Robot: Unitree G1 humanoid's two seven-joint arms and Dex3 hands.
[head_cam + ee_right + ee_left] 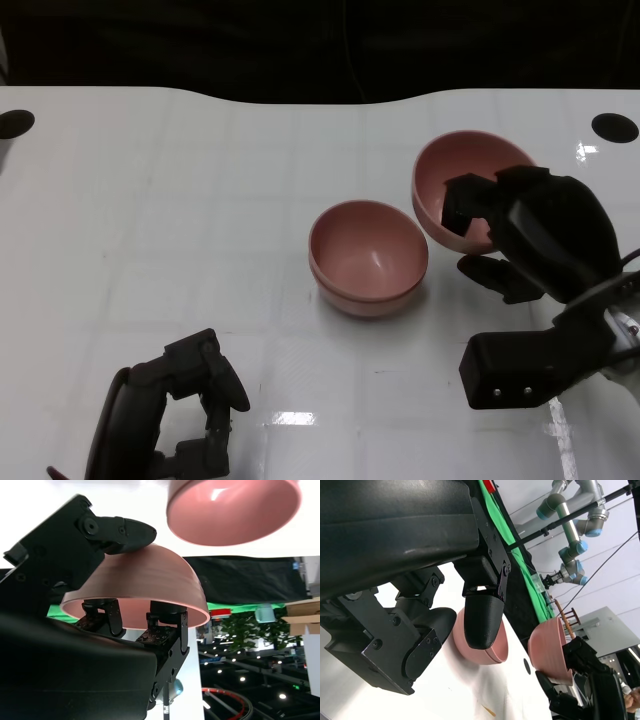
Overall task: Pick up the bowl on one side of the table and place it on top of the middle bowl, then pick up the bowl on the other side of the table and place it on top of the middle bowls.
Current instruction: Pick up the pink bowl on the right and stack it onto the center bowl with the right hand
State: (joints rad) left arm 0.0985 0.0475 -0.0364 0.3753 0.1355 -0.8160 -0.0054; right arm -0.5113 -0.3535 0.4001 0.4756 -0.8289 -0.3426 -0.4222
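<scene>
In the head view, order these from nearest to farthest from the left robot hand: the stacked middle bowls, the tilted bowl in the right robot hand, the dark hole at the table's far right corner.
1. Stacked middle bowls, table centre.
2. Tilted bowl, held in the right robot hand.
3. Dark hole, far right corner.

Measured from the left robot hand, lower left.

You are working in a robotics lab or test hall. Past the white table (200, 200) stands a grey industrial robot arm with blue joint caps (575, 545) and a green backdrop cloth (527, 575). Behind it lie a dark ceiling with rows of spot lights (250, 672), cardboard boxes (302, 620) and green plants (240, 627).
</scene>
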